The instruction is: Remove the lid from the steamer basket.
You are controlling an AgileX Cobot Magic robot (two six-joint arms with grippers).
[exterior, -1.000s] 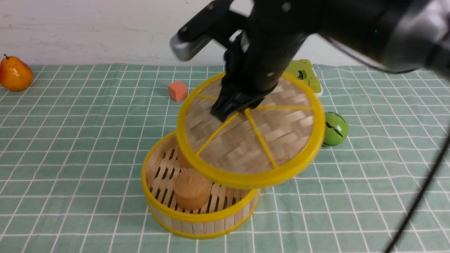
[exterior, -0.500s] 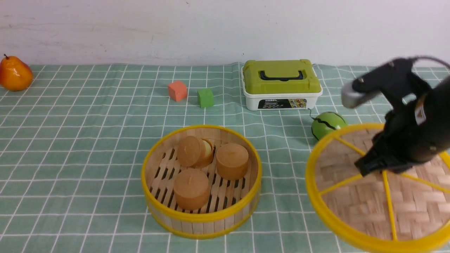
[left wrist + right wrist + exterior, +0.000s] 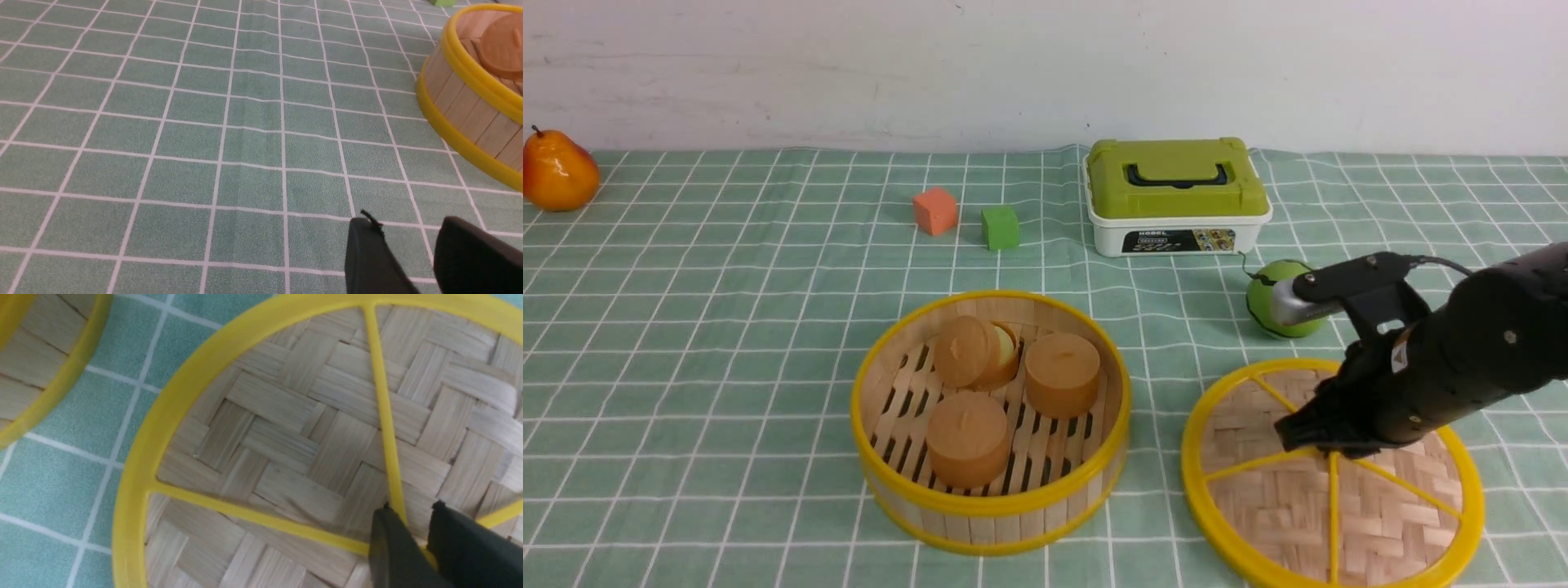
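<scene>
Right claw (image 3: 1305,437) pinching centre knob of lid (image 3: 1258,506). Lid is off, flat at worktop (image 3: 727,343) level, just right of steamer basket (image 3: 992,502), not touching it. Left claw (image 3: 404,218) slightly spread, holding nothing, low over worktop near basket.

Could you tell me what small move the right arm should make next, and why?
Probably open the right hand and release the lid: it seems to lie flat on the cloth beside the open steamer basket, with the hand closed on its knob.
</scene>
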